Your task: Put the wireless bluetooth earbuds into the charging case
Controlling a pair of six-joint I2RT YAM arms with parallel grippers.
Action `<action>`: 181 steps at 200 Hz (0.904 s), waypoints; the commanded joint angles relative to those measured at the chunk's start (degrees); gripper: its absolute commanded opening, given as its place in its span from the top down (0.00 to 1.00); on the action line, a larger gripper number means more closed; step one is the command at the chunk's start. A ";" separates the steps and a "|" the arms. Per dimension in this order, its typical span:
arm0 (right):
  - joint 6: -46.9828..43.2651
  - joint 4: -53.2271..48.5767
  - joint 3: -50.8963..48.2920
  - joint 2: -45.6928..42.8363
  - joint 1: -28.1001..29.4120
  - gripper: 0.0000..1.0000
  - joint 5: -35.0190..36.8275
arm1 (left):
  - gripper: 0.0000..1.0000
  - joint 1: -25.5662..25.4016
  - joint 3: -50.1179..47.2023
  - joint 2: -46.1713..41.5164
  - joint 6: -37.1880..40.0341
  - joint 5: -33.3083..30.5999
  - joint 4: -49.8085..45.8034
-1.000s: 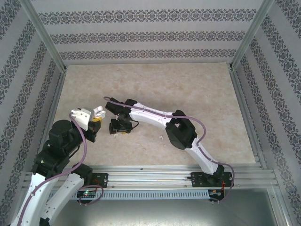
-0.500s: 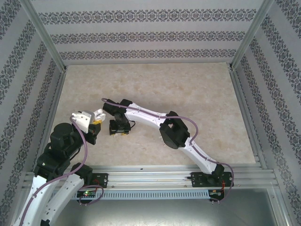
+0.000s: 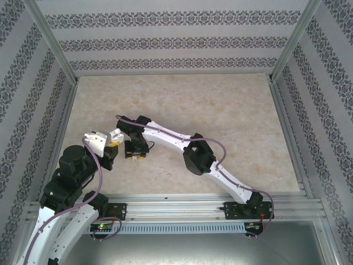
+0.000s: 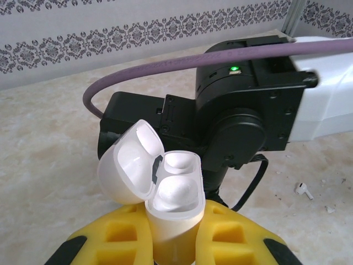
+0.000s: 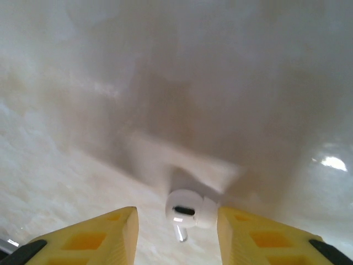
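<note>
Right wrist view: right end effector (image 5: 176, 220) points down at the desk (image 5: 66, 110), yellow fingers (image 5: 94, 234) spread. A white earbud (image 5: 186, 210) sits between them at lower centre. It is close to the finger on the right of the frame, with a clear gap to the one on the left, so it does not look gripped. The frame is blurred, and I cannot identify the pale smear (image 5: 182, 163) just above the earbud.

Left wrist view: left end effector (image 4: 175, 229) pinches the case (image 4: 175, 193) by its lower body. The lid (image 4: 128, 163) is swung open toward frame left, and both sockets look empty. A second earbud (image 4: 303, 190) lies on the desk at the right edge, well apart.

Top external view: both end effectors work near each other, left of centre.

Judgement: the step in hand is picking up the earbud.
- Centre it between the fingers before closing.
- Close slowly on the rounded head, not the stem; it is small and smooth and likely to squirt out.
- Hold the case level with the sockets up.
- Check the earbud matches its socket, then lower it stem first.
</note>
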 commanded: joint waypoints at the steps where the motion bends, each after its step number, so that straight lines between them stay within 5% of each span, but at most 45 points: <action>1: -0.50 -4.74 3.47 2.43 0.79 0.61 -1.51 | 1.00 0.28 0.50 -0.90 0.50 -0.51 -1.57; 61: -3.53 -3.30 -5.01 -2.44 -0.98 0.70 0.02 | 1.00 0.26 0.42 -2.38 0.59 -0.22 -3.42; 181: -11.81 3.45 -30.74 -15.56 -8.74 0.71 2.97 | 1.00 0.26 -2.80 0.02 -1.52 5.60 3.15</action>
